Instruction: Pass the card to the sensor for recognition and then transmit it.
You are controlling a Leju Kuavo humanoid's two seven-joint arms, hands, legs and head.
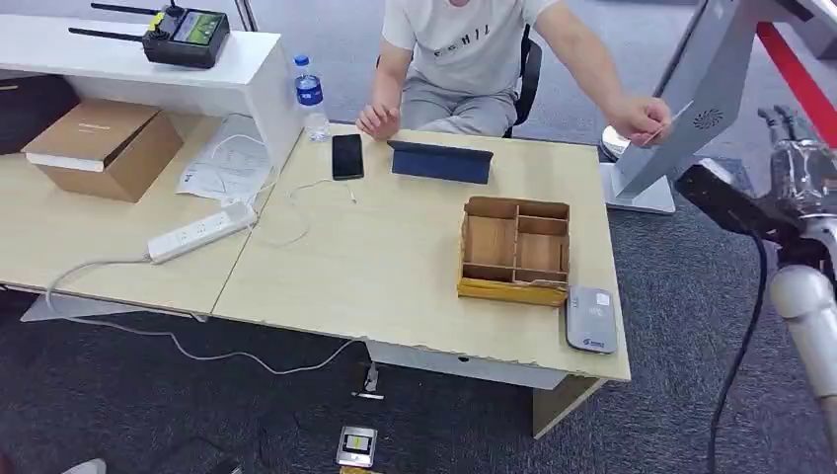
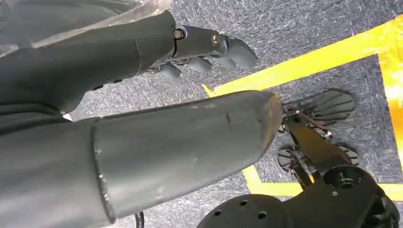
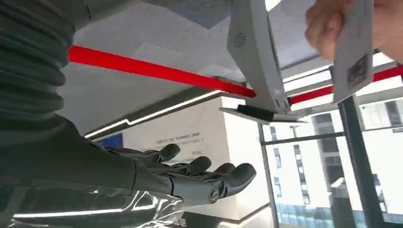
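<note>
A: Nearest item logged: right hand, seen close in its wrist view, fingers spread and extended, nothing held. In the head view the same hand is raised at the far right, off the desk.

B: Left hand?

A: Left hand is recorded hanging over grey carpet with yellow floor tape; fingers apart, nothing gripped.

B: Card location?

A: Card is held by a person's hand, raised beside the grey sensor stand past the desk's right end. It is apart from both robot hands. A dark printed patch is noted on its face in the right wrist view.

B: Desk contents?

A: Wooden compartment box near the right edge; grey card reader just beside it at the front corner. Blue tablet case and black phone at the far side, water bottle beyond. White power strip and cardboard box to the left. Controller with antennas on the raised white shelf.
</note>
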